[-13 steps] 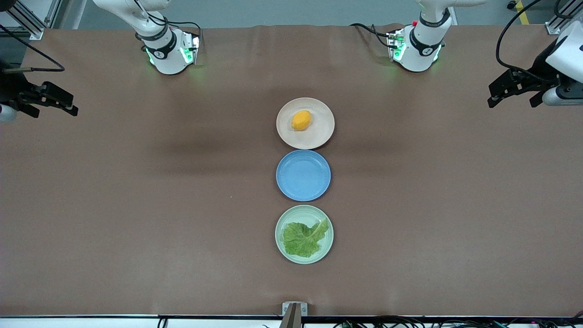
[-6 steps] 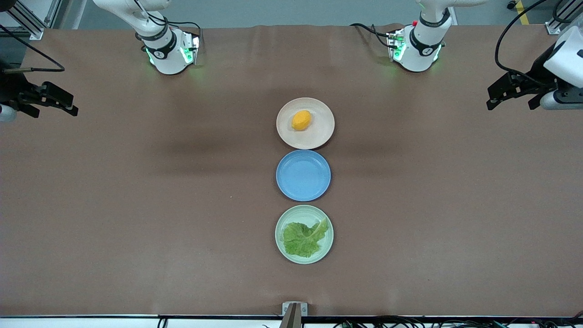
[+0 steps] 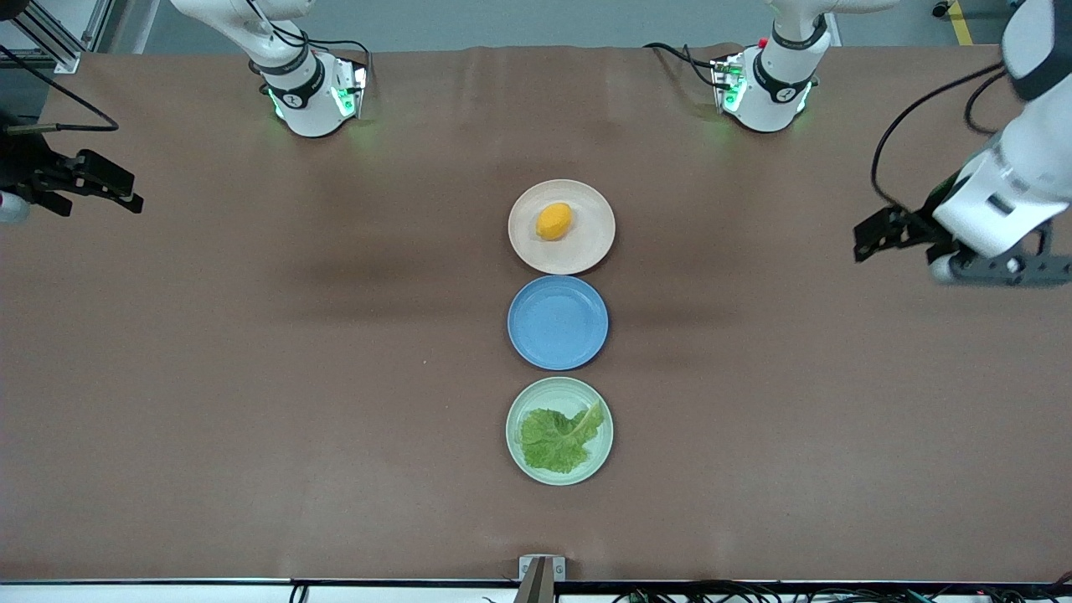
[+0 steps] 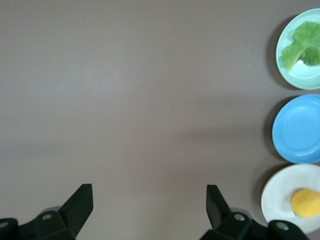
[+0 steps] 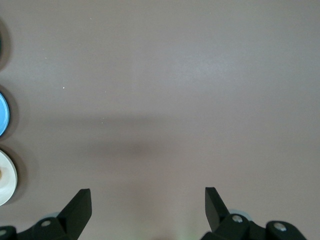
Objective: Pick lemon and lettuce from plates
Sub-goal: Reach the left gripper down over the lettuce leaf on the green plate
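Observation:
The lemon [image 3: 554, 221] lies on the pink-beige plate [image 3: 586, 251], the plate farthest from the front camera. The lettuce [image 3: 559, 437] lies on the mint green plate [image 3: 519, 410], the nearest plate. My left gripper [image 3: 896, 255] is open and empty over bare table toward the left arm's end. Its wrist view [image 4: 148, 192] shows the lettuce [image 4: 301, 45], the mint plate [image 4: 300, 80], the lemon [image 4: 306, 202] and the pink-beige plate [image 4: 277, 192]. My right gripper [image 3: 99, 205] is open and empty over the right arm's end of the table, and that arm waits; its wrist view [image 5: 147, 192] shows bare table.
An empty blue plate [image 3: 558, 322] sits between the two task plates, in one line with them. It also shows in the left wrist view [image 4: 297, 129] and at the edge of the right wrist view [image 5: 2, 114]. The brown table [image 3: 293, 377] stretches on both sides of the plates.
My left gripper has swung in over the table from the table's end toward the plates. The right arm, the plates, the lemon and the lettuce have not moved.

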Tool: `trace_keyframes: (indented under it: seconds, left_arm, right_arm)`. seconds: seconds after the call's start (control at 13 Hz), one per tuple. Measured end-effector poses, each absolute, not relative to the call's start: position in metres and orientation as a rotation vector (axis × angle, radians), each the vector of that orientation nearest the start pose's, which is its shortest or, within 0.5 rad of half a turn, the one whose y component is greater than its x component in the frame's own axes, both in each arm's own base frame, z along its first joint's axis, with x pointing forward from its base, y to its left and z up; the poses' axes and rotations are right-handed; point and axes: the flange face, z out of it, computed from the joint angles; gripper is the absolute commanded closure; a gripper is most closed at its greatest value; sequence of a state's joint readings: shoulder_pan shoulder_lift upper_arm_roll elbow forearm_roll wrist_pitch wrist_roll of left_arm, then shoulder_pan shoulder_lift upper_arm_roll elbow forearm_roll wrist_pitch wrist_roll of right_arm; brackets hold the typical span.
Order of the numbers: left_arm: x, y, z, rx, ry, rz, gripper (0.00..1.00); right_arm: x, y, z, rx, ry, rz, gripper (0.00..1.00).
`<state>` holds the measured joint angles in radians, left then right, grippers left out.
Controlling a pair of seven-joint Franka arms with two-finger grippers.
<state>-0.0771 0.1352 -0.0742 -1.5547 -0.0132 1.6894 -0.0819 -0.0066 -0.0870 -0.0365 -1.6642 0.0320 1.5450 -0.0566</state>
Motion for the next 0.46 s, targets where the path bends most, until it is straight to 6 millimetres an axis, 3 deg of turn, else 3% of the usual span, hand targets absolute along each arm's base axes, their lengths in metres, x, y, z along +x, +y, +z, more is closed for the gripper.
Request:
trace_keyframes:
  seconds: [0.23, 0.46]
  left_arm:
    - [0.628, -0.122, 0.523, -3.172, 0.173, -0.042, 0.00]
    - [0.640, -0.176, 0.483, -3.175, 0.289, -0.082, 0.00]
  right_arm:
    - [0.523, -0.020, 0.627, -3.106, -0.022, 0.041, 0.00]
    - [0.523, -0.021, 0.627, -3.115, -0.023, 0.042, 0.00]
